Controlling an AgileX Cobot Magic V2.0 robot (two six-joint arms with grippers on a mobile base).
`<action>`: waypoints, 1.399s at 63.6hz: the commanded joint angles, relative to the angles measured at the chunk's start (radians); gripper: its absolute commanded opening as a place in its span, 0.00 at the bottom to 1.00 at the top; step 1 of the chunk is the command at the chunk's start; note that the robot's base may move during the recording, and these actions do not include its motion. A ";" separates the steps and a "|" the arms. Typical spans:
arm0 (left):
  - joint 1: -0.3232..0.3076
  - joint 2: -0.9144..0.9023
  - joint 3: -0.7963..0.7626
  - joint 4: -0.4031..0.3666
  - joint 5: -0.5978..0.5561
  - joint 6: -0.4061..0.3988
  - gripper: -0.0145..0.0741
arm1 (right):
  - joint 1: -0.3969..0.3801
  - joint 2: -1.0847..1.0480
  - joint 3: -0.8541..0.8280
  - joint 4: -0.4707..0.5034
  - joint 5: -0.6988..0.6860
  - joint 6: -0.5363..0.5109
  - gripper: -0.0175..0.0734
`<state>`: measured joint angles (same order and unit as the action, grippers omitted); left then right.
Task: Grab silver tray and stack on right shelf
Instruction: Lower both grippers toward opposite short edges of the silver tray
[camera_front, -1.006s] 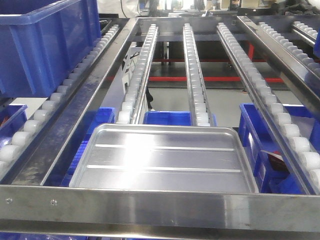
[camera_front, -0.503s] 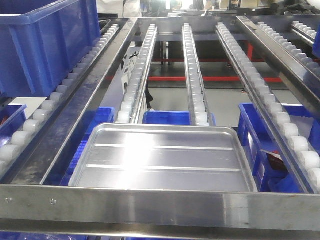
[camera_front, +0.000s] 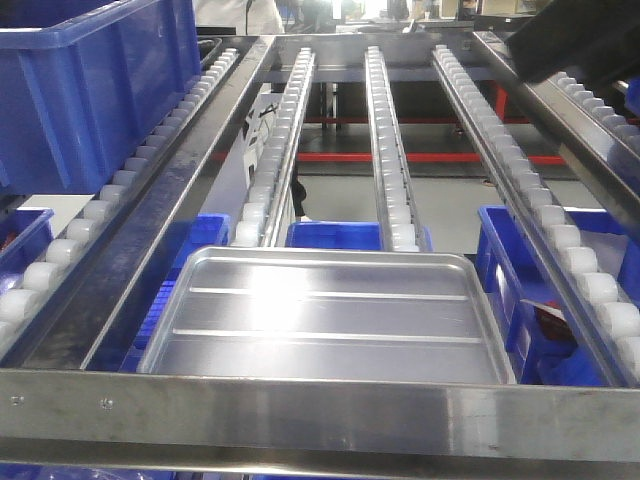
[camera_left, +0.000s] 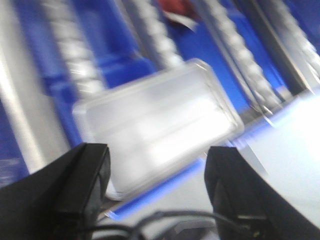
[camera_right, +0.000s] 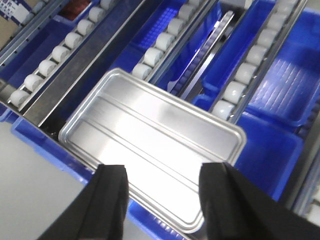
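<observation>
The silver tray (camera_front: 325, 320) lies flat at the near end of the middle roller rack, just behind the front steel bar (camera_front: 320, 410). My right gripper (camera_right: 162, 172) hovers open high up to the right of the tray (camera_right: 150, 140), holding nothing. My left gripper (camera_left: 156, 160) is open too, with the blurred tray (camera_left: 155, 120) beyond its fingers. A dark piece of an arm (camera_front: 575, 40) shows at the top right of the front view. A strip of another roller rack (camera_front: 615, 75) runs along the right edge; I cannot tell whether it is the right shelf.
A large blue crate (camera_front: 90, 90) stands on the left rack. Blue bins (camera_front: 335, 235) sit below the rails. Rows of white rollers (camera_front: 385, 130) run away from the tray. A pale flat surface (camera_left: 292, 145) shows at the right of the left wrist view.
A dark arm part has come into the top right of the front view. The silver tray has not moved.
</observation>
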<state>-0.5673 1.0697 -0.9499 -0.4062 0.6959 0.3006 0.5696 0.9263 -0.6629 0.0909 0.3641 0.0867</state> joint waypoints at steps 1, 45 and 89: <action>-0.081 0.045 -0.049 -0.039 -0.064 0.034 0.54 | 0.002 0.031 -0.050 0.032 -0.090 -0.006 0.68; -0.149 0.483 -0.335 0.571 0.256 -0.773 0.48 | -0.152 0.392 -0.316 0.033 0.304 0.174 0.67; -0.131 0.674 -0.338 0.598 0.108 -0.938 0.48 | -0.152 0.647 -0.346 -0.132 0.239 0.345 0.67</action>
<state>-0.7084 1.7718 -1.2580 0.1824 0.8319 -0.6135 0.4245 1.5964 -0.9746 -0.0248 0.6476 0.4304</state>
